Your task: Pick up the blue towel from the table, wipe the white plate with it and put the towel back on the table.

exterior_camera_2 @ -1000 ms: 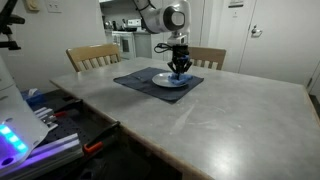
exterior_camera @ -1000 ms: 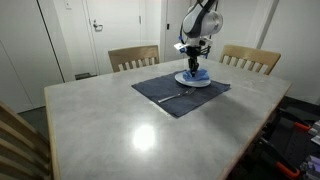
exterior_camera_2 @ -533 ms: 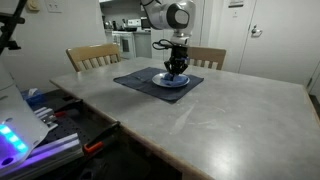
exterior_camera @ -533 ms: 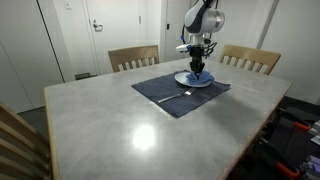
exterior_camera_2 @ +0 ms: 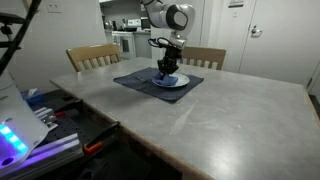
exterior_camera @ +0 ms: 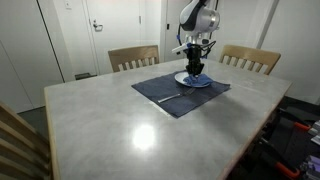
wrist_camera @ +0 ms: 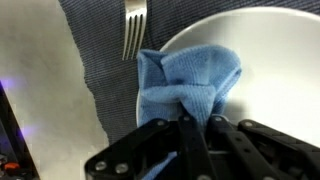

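Looking down the wrist view, I see the gripper (wrist_camera: 190, 118) pinched narrow on a bunched fold of the blue towel (wrist_camera: 190, 80), which sits crumpled on the white plate (wrist_camera: 270, 40) close to its near rim. Just past the towel, a fork (wrist_camera: 133, 30) lies on the dark placemat (wrist_camera: 100, 60) beside the plate, tines toward the camera. In both exterior views the arm (exterior_camera: 197, 20) stands over the plate on the grey table (exterior_camera: 100, 120), with two wooden chairs (exterior_camera: 133, 57) behind it.
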You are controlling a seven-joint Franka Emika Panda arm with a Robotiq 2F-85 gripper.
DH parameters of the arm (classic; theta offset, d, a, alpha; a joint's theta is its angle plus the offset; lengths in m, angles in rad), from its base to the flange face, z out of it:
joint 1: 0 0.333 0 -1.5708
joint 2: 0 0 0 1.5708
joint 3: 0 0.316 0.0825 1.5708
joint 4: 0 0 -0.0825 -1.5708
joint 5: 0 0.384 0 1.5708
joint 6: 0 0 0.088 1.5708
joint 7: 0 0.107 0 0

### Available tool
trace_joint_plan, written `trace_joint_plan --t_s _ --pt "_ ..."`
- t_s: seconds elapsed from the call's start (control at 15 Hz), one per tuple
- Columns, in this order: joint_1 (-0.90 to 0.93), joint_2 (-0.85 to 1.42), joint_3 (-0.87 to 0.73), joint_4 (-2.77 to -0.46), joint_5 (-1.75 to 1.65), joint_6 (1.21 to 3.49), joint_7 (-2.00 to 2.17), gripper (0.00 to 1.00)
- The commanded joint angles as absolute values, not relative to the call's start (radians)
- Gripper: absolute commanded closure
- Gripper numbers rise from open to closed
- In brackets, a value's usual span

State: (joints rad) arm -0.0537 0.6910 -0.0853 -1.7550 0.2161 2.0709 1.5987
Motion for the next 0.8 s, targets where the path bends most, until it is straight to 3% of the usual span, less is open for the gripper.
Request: trace_joint_plan --t_s 0.0,0.73 --pt "-0.046 0.786 -0.07 -1.668 0.248 2.042 1.572 0.97" --pt "-0.036 0.877 -0.093 -1.52 0.248 2.113 1.631 0.97"
